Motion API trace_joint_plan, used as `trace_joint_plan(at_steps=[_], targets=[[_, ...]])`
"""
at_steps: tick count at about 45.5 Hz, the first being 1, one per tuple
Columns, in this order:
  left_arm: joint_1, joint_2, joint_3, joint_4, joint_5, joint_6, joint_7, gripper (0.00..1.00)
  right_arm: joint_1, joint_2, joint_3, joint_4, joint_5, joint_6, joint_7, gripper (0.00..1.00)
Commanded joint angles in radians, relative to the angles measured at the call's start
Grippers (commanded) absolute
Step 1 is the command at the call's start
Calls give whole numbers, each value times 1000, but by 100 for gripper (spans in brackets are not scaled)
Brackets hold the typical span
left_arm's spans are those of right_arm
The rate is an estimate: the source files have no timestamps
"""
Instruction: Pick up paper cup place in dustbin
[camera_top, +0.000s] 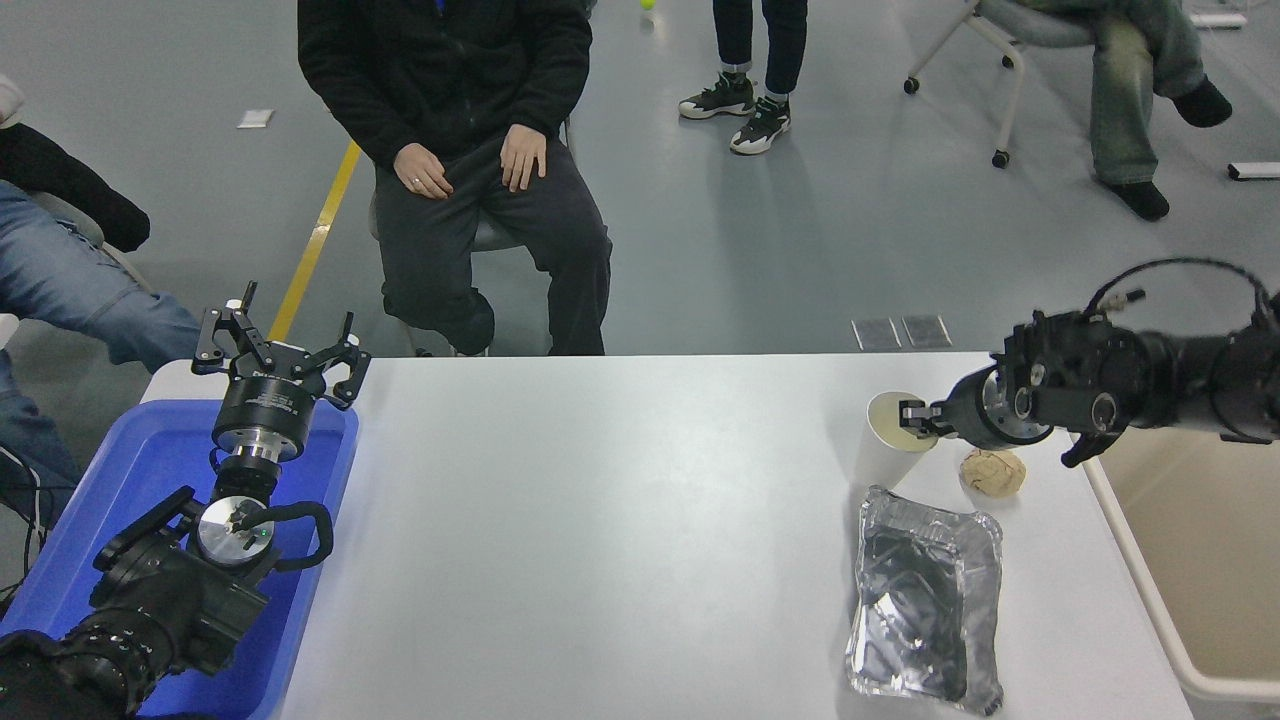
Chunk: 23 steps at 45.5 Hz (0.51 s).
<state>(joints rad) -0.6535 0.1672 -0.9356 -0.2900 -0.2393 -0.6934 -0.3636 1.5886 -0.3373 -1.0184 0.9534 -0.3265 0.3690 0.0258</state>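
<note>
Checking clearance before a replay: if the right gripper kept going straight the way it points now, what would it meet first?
The right gripper points mostly down and is clamped on the paper cup at its rim, so the cup travels with it. Past the cup, the white table looks to be next along that line, though depth is hard to judge.

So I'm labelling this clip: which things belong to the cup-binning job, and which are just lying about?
Job:
cup, gripped at its rim by the right gripper
bin, at the table's right end

Lying about:
foil tray
paper ball
blue tray, under the parked left gripper
</note>
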Motion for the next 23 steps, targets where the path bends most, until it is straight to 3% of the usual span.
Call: trace_joint_plan(at_steps=[1, 13, 23], targets=[[0, 0, 0, 0, 0, 0, 0, 99, 191, -68, -23, 44, -3, 221, 0, 0], [0, 0, 0, 0, 0, 0, 0, 99, 367, -97, -40, 59, -17, 416, -7, 0], [0, 0, 1, 0, 0, 0, 0, 99, 508, -118, -60, 61, -45, 416, -7, 0]])
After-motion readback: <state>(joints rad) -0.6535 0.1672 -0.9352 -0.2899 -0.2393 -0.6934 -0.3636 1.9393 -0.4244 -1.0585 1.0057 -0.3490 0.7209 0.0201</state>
